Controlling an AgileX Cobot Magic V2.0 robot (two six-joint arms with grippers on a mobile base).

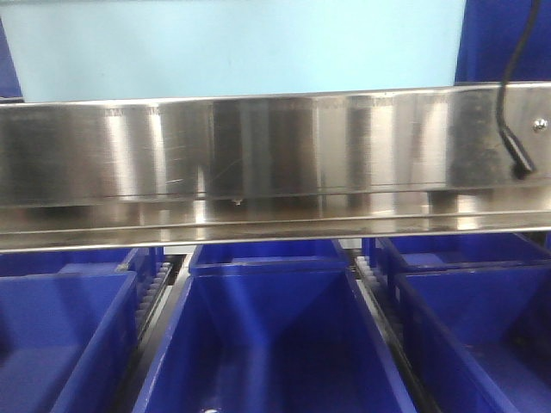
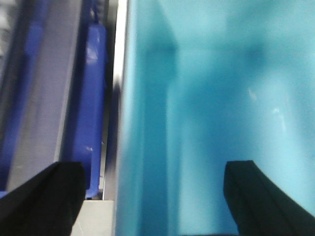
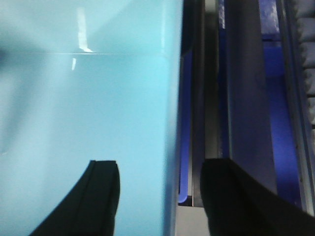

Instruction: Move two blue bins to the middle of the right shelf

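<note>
A pale aqua blue bin (image 1: 232,43) fills the top of the front view, sitting above a steel shelf edge (image 1: 258,146). In the left wrist view my left gripper (image 2: 155,196) is open wide and straddles the left wall of the blue bin (image 2: 236,98), one finger outside and one inside. My right gripper (image 3: 160,196) is also open, with the right wall of the blue bin (image 3: 83,108) between its fingers and not pinched. Only one pale bin shows in each view. Neither gripper appears in the front view.
Three dark royal-blue bins (image 1: 275,344) (image 1: 60,335) (image 1: 482,327) stand side by side on roller rails below the steel edge. A black cable (image 1: 516,86) hangs at the right. Dark blue bins and steel rails (image 3: 241,98) flank the pale bin closely.
</note>
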